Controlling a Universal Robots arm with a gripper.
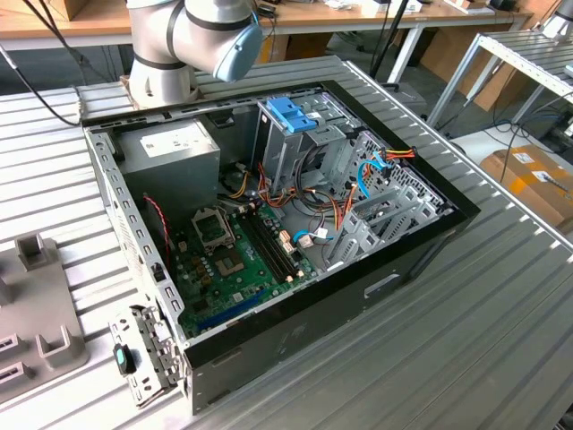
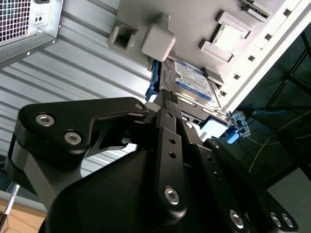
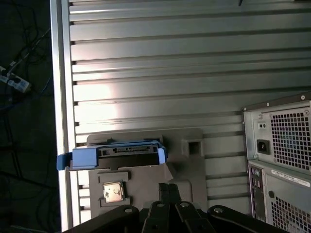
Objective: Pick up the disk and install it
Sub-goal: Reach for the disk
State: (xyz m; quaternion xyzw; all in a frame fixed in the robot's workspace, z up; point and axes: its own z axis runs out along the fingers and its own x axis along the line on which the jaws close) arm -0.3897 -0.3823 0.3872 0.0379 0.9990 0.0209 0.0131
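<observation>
The disk (image 2: 194, 80), a metal drive with a white and blue label and light blue side rails, rests in a grey fixture (image 2: 194, 24) on the ribbed table. In the first wrist view the disk (image 3: 129, 151) shows end-on, blue rails on both sides. My gripper (image 2: 164, 96) hovers beside the disk's near end, its black fingers pressed together with nothing between them. The fingertips of the gripper (image 3: 169, 187) sit over the fixture (image 3: 189, 165), apart from the disk. In the exterior view the arm's base joint (image 1: 192, 36) stands behind the open computer case (image 1: 430, 237).
Inside the case a metal drive cage with a blue latch (image 1: 291, 115) stands beside the grey power supply (image 1: 170, 148) and the motherboard (image 1: 233, 260). The fixture also holds a processor chip (image 3: 112, 191). The case's rear panel (image 3: 282, 160) is close by. The table edge (image 3: 60, 97) drops off nearby.
</observation>
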